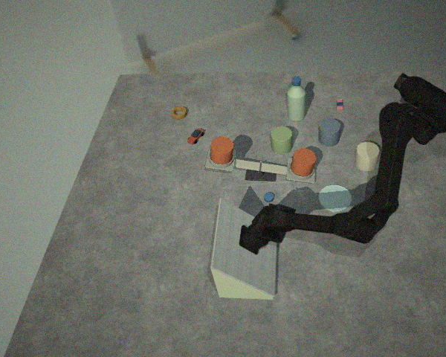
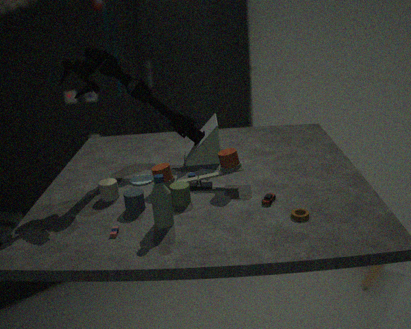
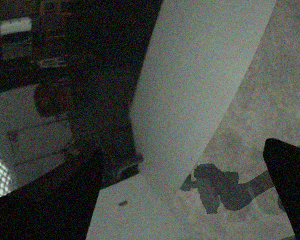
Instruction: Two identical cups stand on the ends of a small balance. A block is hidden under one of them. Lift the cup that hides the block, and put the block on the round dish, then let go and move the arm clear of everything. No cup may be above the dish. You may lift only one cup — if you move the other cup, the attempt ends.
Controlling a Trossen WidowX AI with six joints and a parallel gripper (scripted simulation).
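Note:
One orange cup (image 1: 221, 150) (image 2: 229, 157) stands upside down on the balance's left end in the top view. The other orange cup (image 1: 303, 162) (image 2: 162, 171) stands on its right end. The balance (image 1: 248, 165) (image 2: 209, 175) is tilted: the left end looks raised and the right end lower. No block shows; what is under the cups is hidden. The pale blue round dish (image 1: 334, 198) (image 2: 141, 179) lies in front of the right cup, with nothing on it. My gripper (image 1: 249, 241) (image 3: 188, 152) is open and empty, over the wedge, away from both cups.
A large pale wedge (image 1: 244, 261) (image 2: 209, 150) stands in front of the balance, with a small blue disc (image 1: 269, 197) between. Behind are green (image 1: 281, 140), blue-grey (image 1: 328, 132) and cream (image 1: 366, 156) cylinders, a bottle (image 1: 296, 103), toy car (image 1: 195, 135), ring (image 1: 173, 115) and small pink-blue item (image 1: 340, 105).

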